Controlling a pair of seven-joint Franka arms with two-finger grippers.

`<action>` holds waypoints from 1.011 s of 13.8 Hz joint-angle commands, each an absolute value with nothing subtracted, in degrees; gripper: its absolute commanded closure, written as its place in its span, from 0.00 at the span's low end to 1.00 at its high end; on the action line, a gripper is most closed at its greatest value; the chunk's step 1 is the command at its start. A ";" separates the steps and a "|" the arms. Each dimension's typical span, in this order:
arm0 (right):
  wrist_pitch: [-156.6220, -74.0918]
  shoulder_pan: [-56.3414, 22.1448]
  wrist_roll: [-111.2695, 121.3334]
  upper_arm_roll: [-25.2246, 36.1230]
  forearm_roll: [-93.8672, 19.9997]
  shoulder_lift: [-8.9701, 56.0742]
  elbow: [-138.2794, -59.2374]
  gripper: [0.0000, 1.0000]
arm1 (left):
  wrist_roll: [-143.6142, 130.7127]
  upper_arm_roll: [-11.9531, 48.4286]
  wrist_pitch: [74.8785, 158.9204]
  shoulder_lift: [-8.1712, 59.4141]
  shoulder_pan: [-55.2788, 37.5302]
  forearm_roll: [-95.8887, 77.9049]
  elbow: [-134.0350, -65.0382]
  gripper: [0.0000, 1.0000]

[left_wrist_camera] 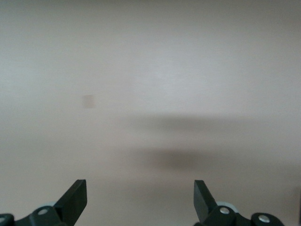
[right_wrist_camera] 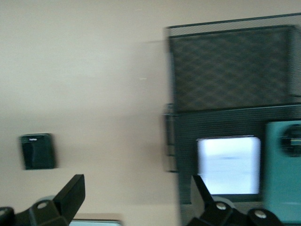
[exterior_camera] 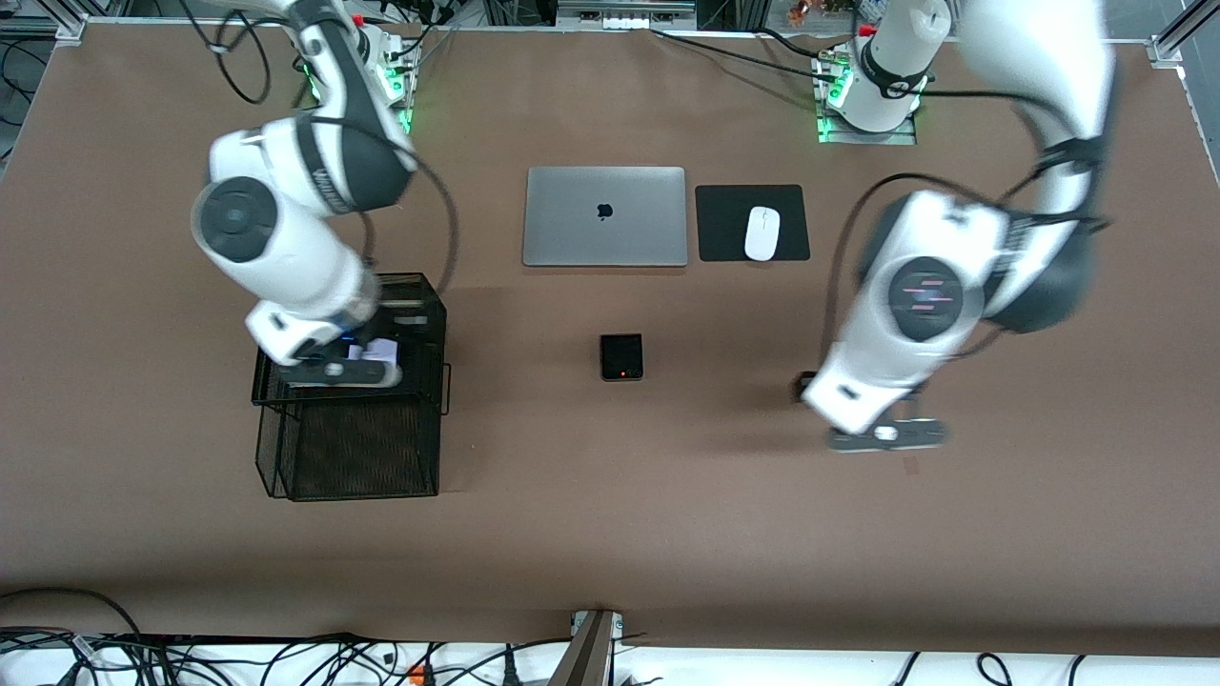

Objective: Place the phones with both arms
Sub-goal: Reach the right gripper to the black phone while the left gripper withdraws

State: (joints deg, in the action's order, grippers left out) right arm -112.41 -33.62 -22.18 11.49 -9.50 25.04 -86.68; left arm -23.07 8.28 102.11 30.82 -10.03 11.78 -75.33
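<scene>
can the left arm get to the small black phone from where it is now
Probably yes. The small black phone lies alone on bare table, nothing beside or on it. The left claw hovers open and empty off to one side of the phone, with only bare table between them.

The closed silver laptop [exterior_camera: 604,216], in the upper middle of the front view, bears a dark apple logo at the centre of its lid. The right arm [exterior_camera: 286,229], in the upper left of that view, has white lettering on its dark band, too small and tilted to read. The small black phone [right_wrist_camera: 37,151] carries a tiny pale mark along one edge, illegible.
</scene>
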 commanded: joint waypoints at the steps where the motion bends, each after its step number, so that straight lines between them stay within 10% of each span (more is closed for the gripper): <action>1: -115.45 -37.08 -28.90 8.45 -11.69 36.35 -77.01 0.01 | -16.45 9.23 97.40 24.01 -4.85 10.02 -77.43 0.00; 14: -137.64 -49.92 -40.34 8.17 -8.80 53.17 -73.92 0.01 | -7.47 8.70 85.17 8.00 3.16 0.44 -77.53 0.00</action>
